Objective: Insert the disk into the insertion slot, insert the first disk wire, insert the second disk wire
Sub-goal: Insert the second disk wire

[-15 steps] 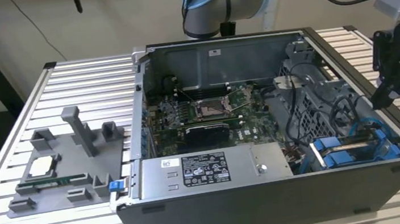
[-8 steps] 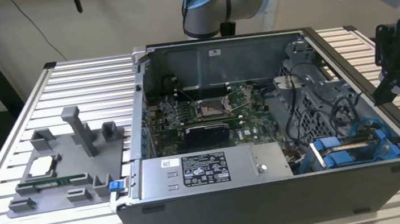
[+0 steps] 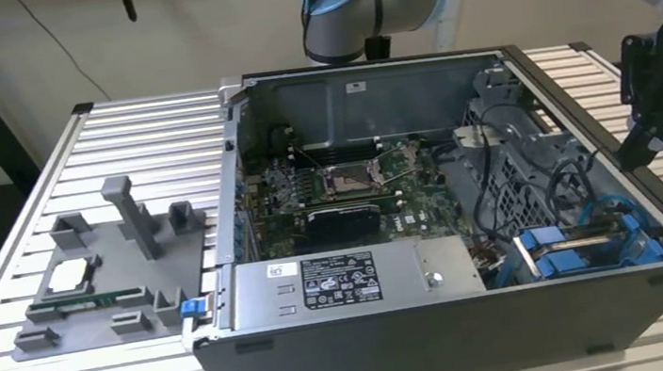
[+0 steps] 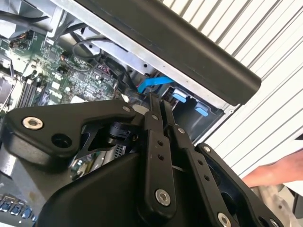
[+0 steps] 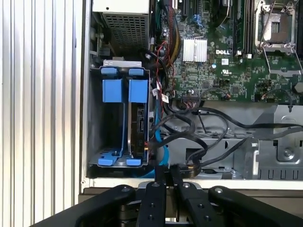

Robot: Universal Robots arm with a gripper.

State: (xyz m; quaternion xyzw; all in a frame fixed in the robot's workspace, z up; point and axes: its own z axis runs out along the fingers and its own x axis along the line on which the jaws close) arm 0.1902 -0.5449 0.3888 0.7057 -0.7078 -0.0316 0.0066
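Note:
The disk (image 5: 139,124) stands on edge in its blue carrier (image 5: 138,90) inside the grey insertion slot (image 5: 94,127), at the open computer case's corner. In the exterior view the disk (image 3: 584,235) sits low at that view's right. A blue wire (image 5: 158,137) and black wires (image 5: 208,142) lie loose right beside the disk. My gripper (image 5: 165,171) hangs over the case wall near those wires, its fingers closed on the end of a black wire. It also appears in the exterior view as the black gripper (image 3: 634,153), and the second wrist view has the gripper (image 4: 152,100) just short of the blue wire (image 4: 154,82).
A second blue carrier (image 5: 112,90) fills the bay next to the disk. The green motherboard (image 3: 344,179) and labelled power supply box (image 3: 344,284) occupy the case. A grey fixture (image 3: 114,269) with parts stands at the exterior view's left. A person's hand (image 4: 277,172) rests on the slatted table.

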